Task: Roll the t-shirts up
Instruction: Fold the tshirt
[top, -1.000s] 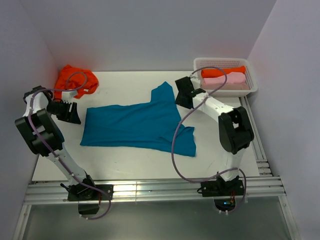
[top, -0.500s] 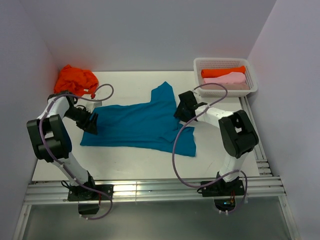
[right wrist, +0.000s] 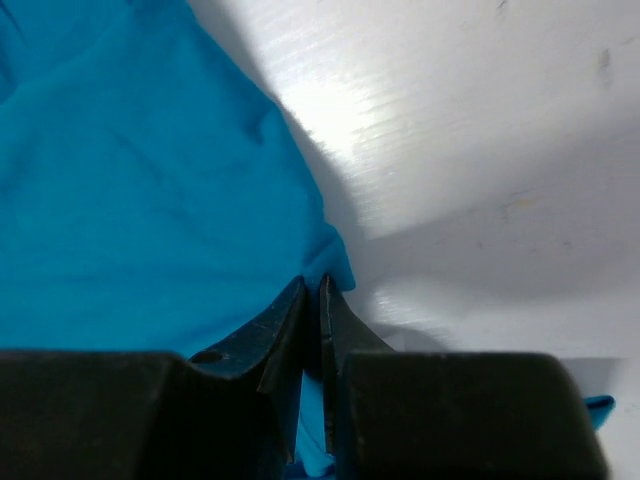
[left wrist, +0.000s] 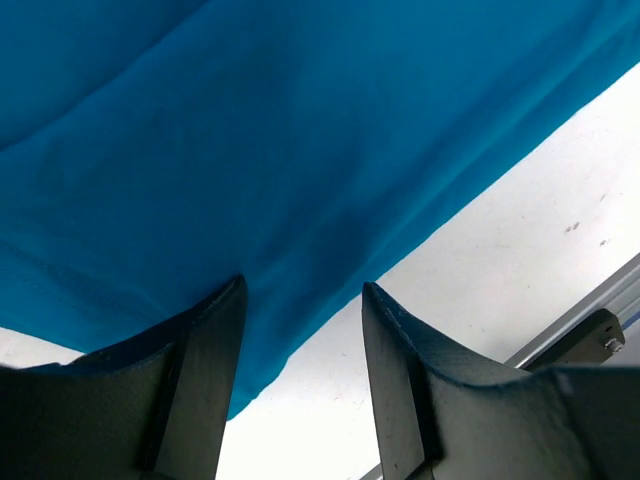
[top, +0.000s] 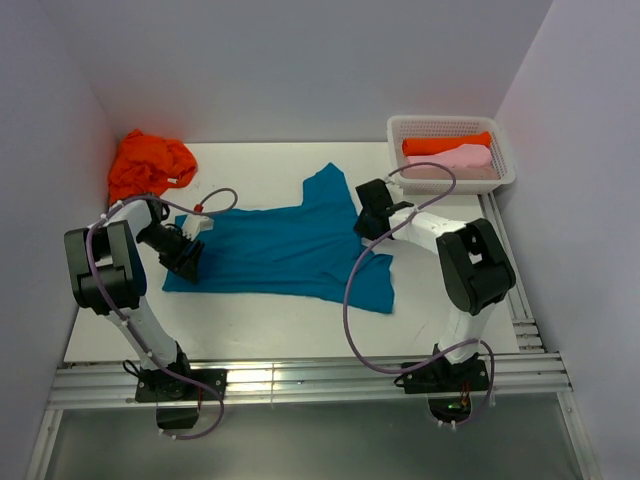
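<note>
A teal-blue t-shirt (top: 280, 245) lies spread flat across the middle of the white table (top: 260, 320). My left gripper (top: 188, 260) stands open over the shirt's left hem (left wrist: 300, 200), one finger on the cloth and one over bare table. My right gripper (top: 371, 222) is shut on the shirt's right edge, and a pinch of teal cloth (right wrist: 330, 262) shows between its fingertips. A crumpled orange t-shirt (top: 150, 163) lies at the back left. In the basket, rolled orange (top: 446, 144) and pink (top: 462, 158) t-shirts lie side by side.
A white lattice basket (top: 452, 127) sits at the back right corner. Grey walls close in the table on three sides. An aluminium rail (top: 300, 380) runs along the near edge, and another runs down the right side.
My left gripper swung in from the far left and came down onto the teal shirt's left hem. My right gripper lowered to the shirt's right edge and shut on it.
</note>
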